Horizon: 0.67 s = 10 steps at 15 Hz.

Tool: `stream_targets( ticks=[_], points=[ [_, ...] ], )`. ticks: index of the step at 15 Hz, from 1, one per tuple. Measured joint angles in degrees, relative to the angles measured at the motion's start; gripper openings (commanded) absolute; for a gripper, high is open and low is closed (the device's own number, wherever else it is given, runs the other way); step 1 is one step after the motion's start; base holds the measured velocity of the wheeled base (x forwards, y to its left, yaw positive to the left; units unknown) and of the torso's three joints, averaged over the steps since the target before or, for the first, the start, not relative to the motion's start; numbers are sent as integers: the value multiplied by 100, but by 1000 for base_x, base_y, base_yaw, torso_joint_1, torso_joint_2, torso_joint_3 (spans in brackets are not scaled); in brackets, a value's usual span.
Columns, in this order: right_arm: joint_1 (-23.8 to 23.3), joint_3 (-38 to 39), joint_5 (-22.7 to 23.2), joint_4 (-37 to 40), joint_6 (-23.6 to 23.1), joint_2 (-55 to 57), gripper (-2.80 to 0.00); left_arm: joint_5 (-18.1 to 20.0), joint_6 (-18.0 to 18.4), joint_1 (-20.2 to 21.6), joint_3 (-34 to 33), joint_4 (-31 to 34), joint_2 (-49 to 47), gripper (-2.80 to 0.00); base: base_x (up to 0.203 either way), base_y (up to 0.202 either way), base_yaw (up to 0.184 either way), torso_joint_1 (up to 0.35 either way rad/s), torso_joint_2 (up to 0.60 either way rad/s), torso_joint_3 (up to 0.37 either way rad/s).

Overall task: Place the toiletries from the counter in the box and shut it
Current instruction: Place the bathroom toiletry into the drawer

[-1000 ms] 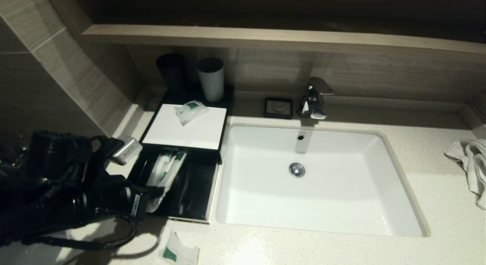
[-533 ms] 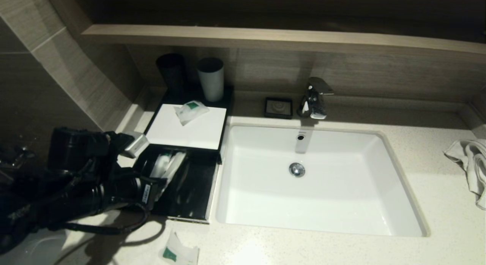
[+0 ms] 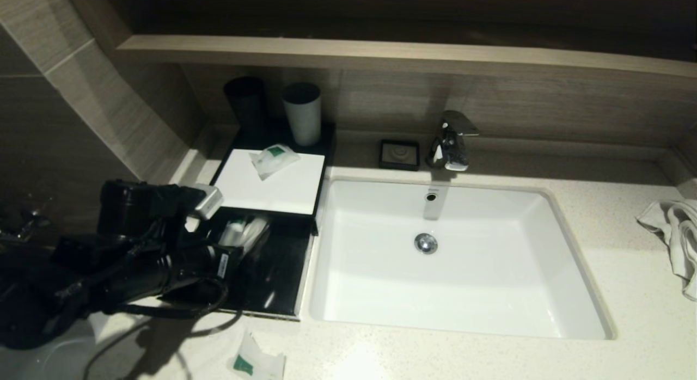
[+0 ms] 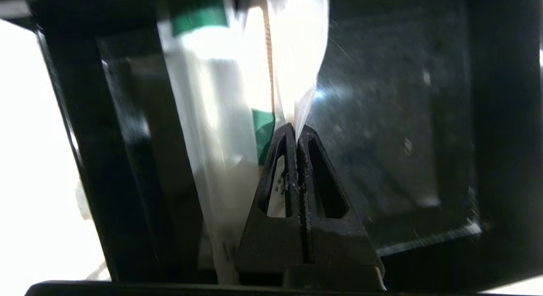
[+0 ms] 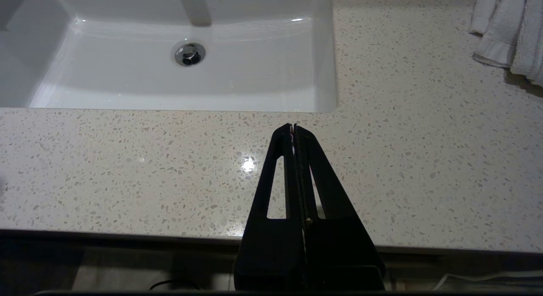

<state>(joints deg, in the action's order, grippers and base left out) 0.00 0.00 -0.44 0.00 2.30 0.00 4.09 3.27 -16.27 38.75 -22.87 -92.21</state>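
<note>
The black box (image 3: 279, 271) stands open left of the sink, its white lid (image 3: 256, 192) slid back. My left gripper (image 3: 235, 256) is over the box's left part, shut on the edge of a clear plastic toiletry packet (image 4: 297, 54), seen at the fingertips in the left wrist view (image 4: 295, 128). Another white packet with a green label (image 4: 203, 79) lies in the box beside it. One packet (image 3: 274, 159) lies on the lid. One packet (image 3: 256, 362) lies on the counter in front of the box. My right gripper (image 5: 293, 126) is shut and empty above the counter's front edge.
The white sink (image 3: 490, 314) is right of the box, with the faucet (image 3: 451, 140) behind it. Two cups (image 3: 302, 113) stand behind the lid. A black soap dish (image 3: 399, 154) sits by the faucet. A white towel (image 3: 675, 238) lies at the far right.
My left arm has moved to the right and away from me, carrying the packet further in over the open box. The right arm has not moved.
</note>
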Motion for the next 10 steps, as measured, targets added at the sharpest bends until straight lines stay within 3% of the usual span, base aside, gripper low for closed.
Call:
stream_targets(
  ticks=[6,7,10],
  points=[
    [0,0,2,0,1,0,-280,-30,-18,-48,18,-161,-109,-280,0,0,0,0,0,0],
    [0,0,-2,0,2,0,-280,-45,-21,-48,18,-192,-109,0,0,0,0,0,0,0],
    [0,0,0,0,4,0,-280,-116,-27,-94,18,-292,-74,0,0,0,0,0,0,0]
  ],
)
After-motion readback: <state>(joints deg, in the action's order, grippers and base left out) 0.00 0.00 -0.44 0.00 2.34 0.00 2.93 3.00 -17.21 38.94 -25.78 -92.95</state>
